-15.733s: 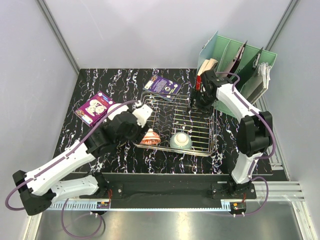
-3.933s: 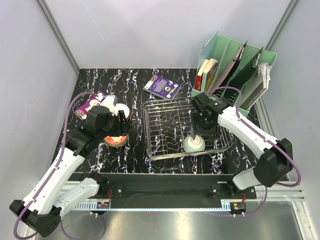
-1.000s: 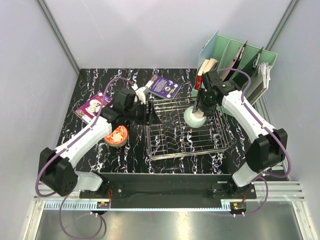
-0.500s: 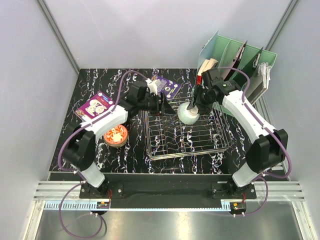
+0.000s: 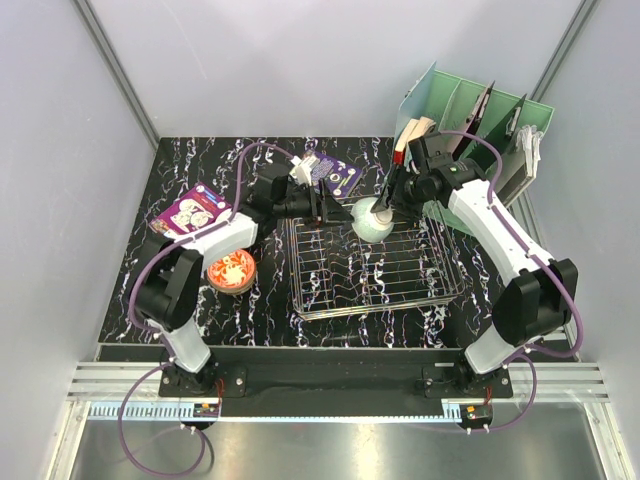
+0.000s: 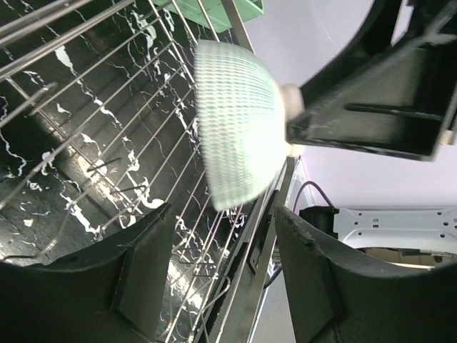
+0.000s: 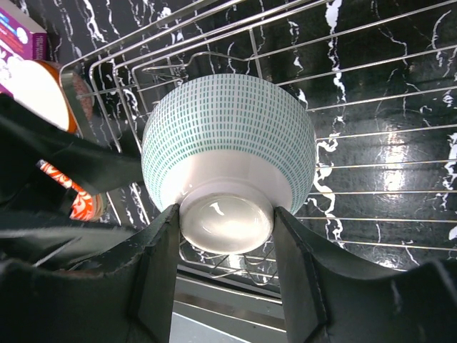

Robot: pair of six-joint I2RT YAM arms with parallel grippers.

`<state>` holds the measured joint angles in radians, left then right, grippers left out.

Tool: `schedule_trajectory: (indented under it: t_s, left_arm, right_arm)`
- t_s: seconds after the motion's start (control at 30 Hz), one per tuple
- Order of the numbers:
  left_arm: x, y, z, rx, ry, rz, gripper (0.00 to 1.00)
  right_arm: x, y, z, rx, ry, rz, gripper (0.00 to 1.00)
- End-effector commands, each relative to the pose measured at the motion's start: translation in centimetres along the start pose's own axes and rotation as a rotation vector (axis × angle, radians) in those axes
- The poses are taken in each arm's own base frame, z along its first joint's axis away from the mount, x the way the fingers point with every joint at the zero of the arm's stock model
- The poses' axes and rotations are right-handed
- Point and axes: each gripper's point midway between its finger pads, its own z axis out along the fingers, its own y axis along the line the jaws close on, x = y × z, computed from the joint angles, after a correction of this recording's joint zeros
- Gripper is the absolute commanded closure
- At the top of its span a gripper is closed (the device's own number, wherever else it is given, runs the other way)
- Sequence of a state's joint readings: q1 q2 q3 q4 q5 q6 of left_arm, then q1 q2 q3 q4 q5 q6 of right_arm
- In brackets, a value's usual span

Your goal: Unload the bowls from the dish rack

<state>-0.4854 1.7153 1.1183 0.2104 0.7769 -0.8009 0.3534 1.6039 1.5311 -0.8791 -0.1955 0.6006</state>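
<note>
Handover of the last racked bowl is judged to be the step in hand. A round ceramic, teal-dashed pale green bowl [image 5: 372, 222] is held tilted above the 12 o'clock edge of the rectangular chrome wire dish rack [image 5: 330, 312]. Its white foot ring is clamped between the fingers of the right gripper [image 5: 392, 203], whose jaws are closed on that ring. The left gripper [image 5: 322, 207] is presented at the bowl's 9 o'clock, jaws about half open and holding nothing. In the left wrist view the bowl is seen side-on just ahead of the fingers and apart from them. A small round red floral bowl [image 5: 231, 271] is set on the black marbled table [image 5: 150, 290] at the rack's 9 o'clock, outside the wire. No other bowl is seen in the rack.

For the next move, the left jaws would need to be brought over the bowl's rim and closed before the right grip is released. The glaze looks smooth, so a slip is to be guarded against.

Some four seconds earlier the pale green bowl was down in the rack near its 6 o'clock edge, and the left gripper was over the red floral bowl. Since then the bowl has been lifted to 12 o'clock and the left gripper swung across. In the earliest frame both bowls were racked.
</note>
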Motion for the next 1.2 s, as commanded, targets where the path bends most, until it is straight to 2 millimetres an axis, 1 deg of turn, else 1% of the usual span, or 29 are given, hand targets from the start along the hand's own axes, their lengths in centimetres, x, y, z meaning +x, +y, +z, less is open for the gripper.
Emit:
schedule_trajectory:
  t_s: [0.0, 0.1, 0.13, 0.2, 0.23, 0.47, 0.53, 0.57, 0.6, 0.67, 0.7, 0.73, 0.77, 0.83, 0.87, 0.9, 0.97, 1.03, 1.1, 1.13, 1.17]
  left_arm:
    - [-0.7, -1.0, 0.2, 0.080, -0.012, 0.046, 0.39]
    - [-1.0, -1.2, 0.3, 0.105, -0.019, 0.040, 0.39]
    - [-1.2, -1.6, 0.4, 0.125, -0.026, 0.052, 0.39]
    - [-1.0, -1.5, 0.7, 0.146, -0.013, 0.024, 0.39]
    - [-1.4, -1.9, 0.7, 0.170, -0.028, 0.040, 0.39]
    - [-1.2, -2.0, 1.5, 0.229, -0.016, 0.007, 0.39]
    - [-1.5, -2.7, 1.4, 0.270, -0.028, 0.026, 0.40]
    - [-1.3, -2.7, 1.4, 0.283, -0.022, -0.007, 0.40]
    - [-1.6, -3.6, 1.2, 0.326, -0.040, 0.025, 0.40]
    - [-1.4, -3.9, 1.0, 0.367, -0.033, -0.018, 0.43]
    - [-1.6, -4.9, 0.8, 0.414, -0.047, 0.015, 0.44]
    - [-1.5, -4.8, 1.0, 0.427, -0.033, -0.034, 0.45]
    - [-1.7, -5.6, 0.8, 0.468, -0.035, -0.006, 0.46]
    - [-1.4, -6.0, 1.2, 0.497, -0.010, -0.036, 0.50]
    - [-1.1, -6.4, 1.2, 0.515, 0.002, -0.024, 0.52]
    - [-0.9, -6.5, 1.4, 0.516, 0.010, -0.029, 0.58]
    - [-0.7, -6.6, 1.6, 0.509, 0.021, -0.024, 0.65]
    - [-0.6, -6.9, 1.6, 0.503, 0.020, 0.000, 0.75]
    - [-0.1, -7.1, 1.7, 0.507, 0.042, 0.006, 0.85]
    - [-0.2, -7.2, 1.6, 0.510, 0.048, 0.005, 0.93]
    - [-0.1, -7.3, 1.7, 0.515, 0.052, 0.006, 0.98]
  right_arm:
    - [-1.9, 3.0, -2.2, -0.132, -0.072, -0.005, 1.00]
    - [-1.9, 3.3, -2.0, -0.143, -0.061, 0.002, 1.00]
    - [-1.9, 3.4, -2.0, -0.154, -0.056, 0.004, 1.00]
    - [-1.6, 3.6, -1.8, -0.161, -0.043, 0.010, 1.00]
    - [-1.7, 3.7, -1.7, -0.167, -0.044, 0.014, 1.00]
    - [-0.8, 3.4, -0.9, -0.172, -0.010, 0.031, 1.00]
    - [-0.5, 3.3, -0.6, -0.172, -0.001, 0.039, 1.00]
    - [-0.5, 3.1, -0.5, -0.171, -0.001, 0.042, 1.00]
    - [-0.4, 3.1, -0.3, -0.172, 0.005, 0.047, 1.00]
    - [-0.1, 3.0, 0.0, -0.171, 0.017, 0.049, 1.00]
    - [0.0, 2.8, 0.2, -0.169, 0.025, 0.052, 1.00]
    - [0.2, 2.6, 0.5, -0.164, 0.032, 0.054, 1.00]
    - [0.3, 2.5, 0.6, -0.161, 0.034, 0.056, 1.00]
    - [0.5, 2.2, 1.0, -0.153, 0.036, 0.060, 1.00]
    - [0.5, 2.2, 1.0, -0.154, 0.035, 0.062, 1.00]
    - [0.5, 2.2, 1.1, -0.153, 0.036, 0.064, 1.00]
    - [0.6, 2.0, 1.3, -0.149, 0.039, 0.070, 1.00]
    - [0.7, 2.0, 1.4, -0.150, 0.043, 0.072, 1.00]
    - [0.9, 2.0, 1.6, -0.153, 0.048, 0.074, 1.00]
    - [0.9, 2.0, 1.6, -0.154, 0.049, 0.076, 1.00]
    - [0.9, 2.0, 1.6, -0.158, 0.051, 0.080, 1.00]
